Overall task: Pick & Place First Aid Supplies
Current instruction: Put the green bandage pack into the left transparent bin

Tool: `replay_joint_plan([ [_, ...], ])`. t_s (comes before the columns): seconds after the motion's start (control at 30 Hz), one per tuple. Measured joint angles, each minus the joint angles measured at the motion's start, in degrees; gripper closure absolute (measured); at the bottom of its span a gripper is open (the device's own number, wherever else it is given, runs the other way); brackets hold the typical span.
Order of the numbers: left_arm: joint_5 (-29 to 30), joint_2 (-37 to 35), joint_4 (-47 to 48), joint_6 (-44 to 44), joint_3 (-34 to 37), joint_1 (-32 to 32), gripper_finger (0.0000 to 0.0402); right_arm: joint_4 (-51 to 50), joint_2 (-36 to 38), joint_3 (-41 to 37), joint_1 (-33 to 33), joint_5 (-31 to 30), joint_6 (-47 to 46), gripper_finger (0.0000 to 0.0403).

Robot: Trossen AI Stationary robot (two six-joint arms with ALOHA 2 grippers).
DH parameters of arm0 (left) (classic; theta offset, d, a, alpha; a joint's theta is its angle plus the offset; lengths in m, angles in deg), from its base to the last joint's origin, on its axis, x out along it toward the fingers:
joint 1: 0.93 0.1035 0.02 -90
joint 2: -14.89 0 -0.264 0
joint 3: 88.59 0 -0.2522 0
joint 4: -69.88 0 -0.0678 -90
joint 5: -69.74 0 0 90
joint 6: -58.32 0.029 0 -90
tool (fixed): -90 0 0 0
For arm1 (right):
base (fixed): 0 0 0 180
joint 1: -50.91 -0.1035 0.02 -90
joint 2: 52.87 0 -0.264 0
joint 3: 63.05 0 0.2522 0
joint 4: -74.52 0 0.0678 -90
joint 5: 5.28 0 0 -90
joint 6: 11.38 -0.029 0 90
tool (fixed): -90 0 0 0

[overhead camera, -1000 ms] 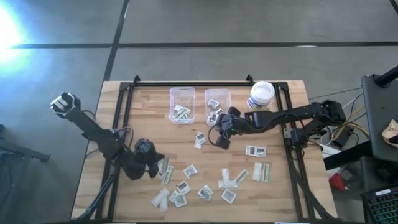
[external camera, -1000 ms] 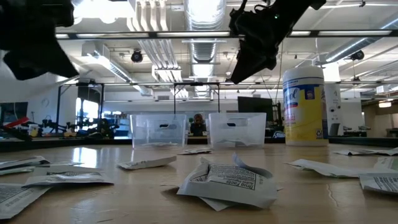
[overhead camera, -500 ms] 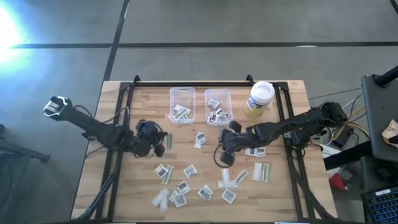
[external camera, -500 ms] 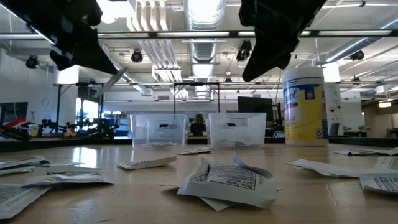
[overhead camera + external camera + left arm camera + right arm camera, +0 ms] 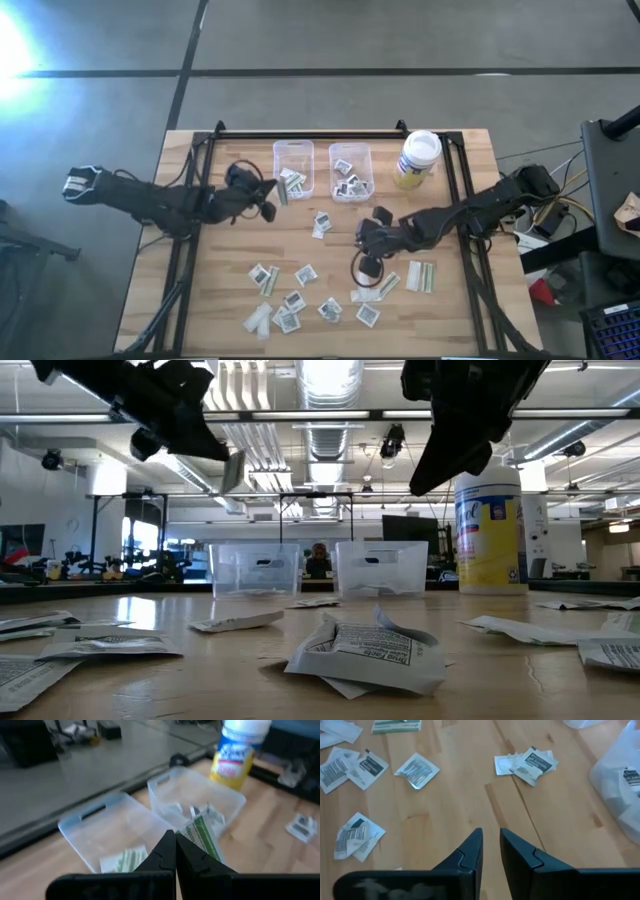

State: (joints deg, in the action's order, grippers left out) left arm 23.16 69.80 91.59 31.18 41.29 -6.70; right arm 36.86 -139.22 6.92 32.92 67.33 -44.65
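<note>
The left gripper (image 5: 268,200) is pinched tight on a long green-striped strip (image 5: 202,836), carried high so it clears the walls and can fall straight in; just ahead of its tips stand the two bins, the left bin (image 5: 293,168), which already holds similar strips, and the right bin (image 5: 351,170) with square packets, so the sorting looks to go by shape. Beyond them stands the jar (image 5: 419,158), out of the way. The right gripper (image 5: 369,268) hangs well above the scattered packets (image 5: 300,295), its fingers (image 5: 470,851) a narrow slot apart and holding nothing, probably set that way to nip a thin packet by its edge; packets lie beside and ahead of its tips.
</note>
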Motion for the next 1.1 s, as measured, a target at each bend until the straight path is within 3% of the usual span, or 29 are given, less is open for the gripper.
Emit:
replay_joint_plan([
  [0.57,0.0,2.5,-17.3,20.9,0.0,12.3,0.0401,10.0,0.0,-4.7,-1.3,-2.3,-2.7,0.0346],
  [0.73,-0.1,5.4,-17.6,21.1,0.0,15.3,0.0401,12.8,0.0,-5.8,-1.7,-2.3,-2.8,0.0346],
  [1.1,-2.1,14.8,-17.3,11.9,0.0,20.4,0.0401,15.7,0.0,-7.9,-1.7,-2.2,-2.8,0.0346],
])
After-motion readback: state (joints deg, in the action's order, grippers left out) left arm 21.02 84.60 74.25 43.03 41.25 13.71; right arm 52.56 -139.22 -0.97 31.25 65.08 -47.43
